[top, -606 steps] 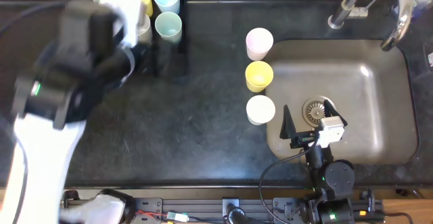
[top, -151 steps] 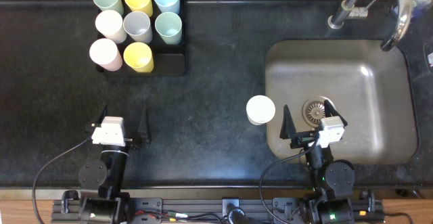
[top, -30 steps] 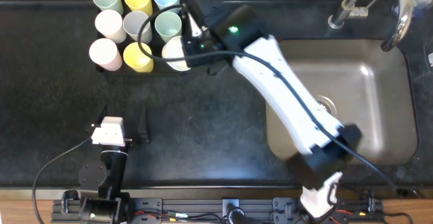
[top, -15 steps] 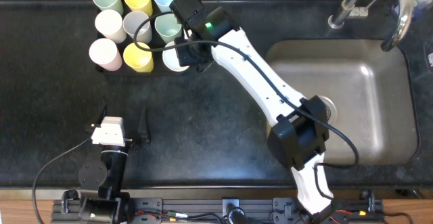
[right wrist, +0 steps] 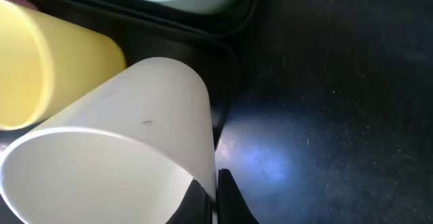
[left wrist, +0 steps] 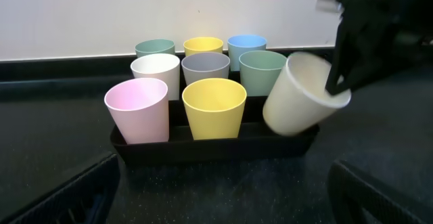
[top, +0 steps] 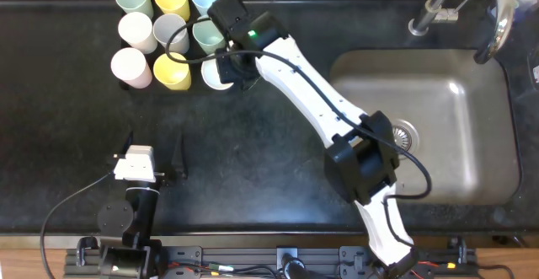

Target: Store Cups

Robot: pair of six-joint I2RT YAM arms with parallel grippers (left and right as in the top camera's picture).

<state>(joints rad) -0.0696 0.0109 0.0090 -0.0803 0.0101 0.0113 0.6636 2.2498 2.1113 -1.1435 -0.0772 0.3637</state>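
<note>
A black tray [top: 221, 83] at the counter's back left holds several cups in pale green, yellow, blue, white, grey, green and pink. My right gripper [top: 227, 68] is stretched across to the tray's front right corner, shut on a white cup [top: 214, 76]. The white cup [left wrist: 302, 93] hangs tilted, its base low at the free corner slot beside the front yellow cup [left wrist: 214, 107]. In the right wrist view the white cup [right wrist: 128, 149] lies next to the yellow cup [right wrist: 47, 68] and the tray rim [right wrist: 231, 45]. My left gripper [top: 152, 159] rests open near the front edge, far from the tray.
A steel sink [top: 472, 127] takes up the right side, with a faucet [top: 438, 5] behind it. The dark counter [top: 253, 161] stretches between tray and sink. The right arm's links cross diagonally over the counter's middle.
The right arm has shifted the white cup a little to the left and toward the tray's front corner, and its elbow has swung left. The left arm has not moved.
</note>
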